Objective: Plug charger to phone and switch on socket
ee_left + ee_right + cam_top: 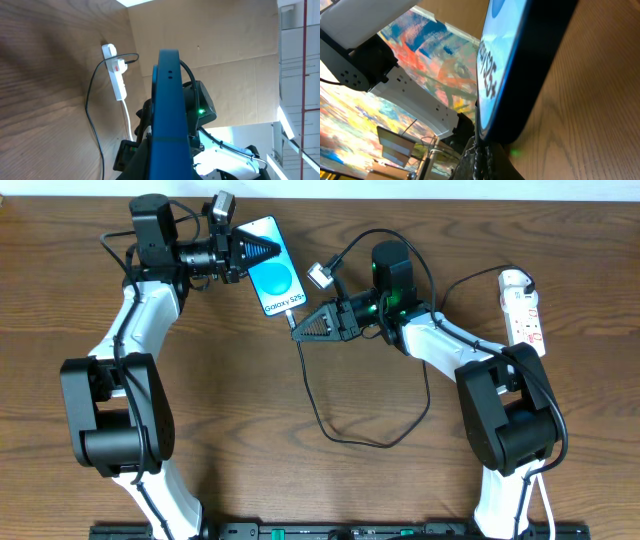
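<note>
Overhead view places the phone (272, 268), blue screen up, at the upper centre of the surface (250, 480), its far end clamped in the left gripper (248, 250). The right gripper (298, 326) is closed on the plug tip of the charger (335, 437) at the phone's near end; whether the tip is fully seated cannot be told. The black cable loops across the surface to the socket (523, 305), which lies well apart on the right side.

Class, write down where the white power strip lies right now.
In the overhead view, the power strip lies at the far right of the table, just outside the right arm and well away from the phone.
</note>
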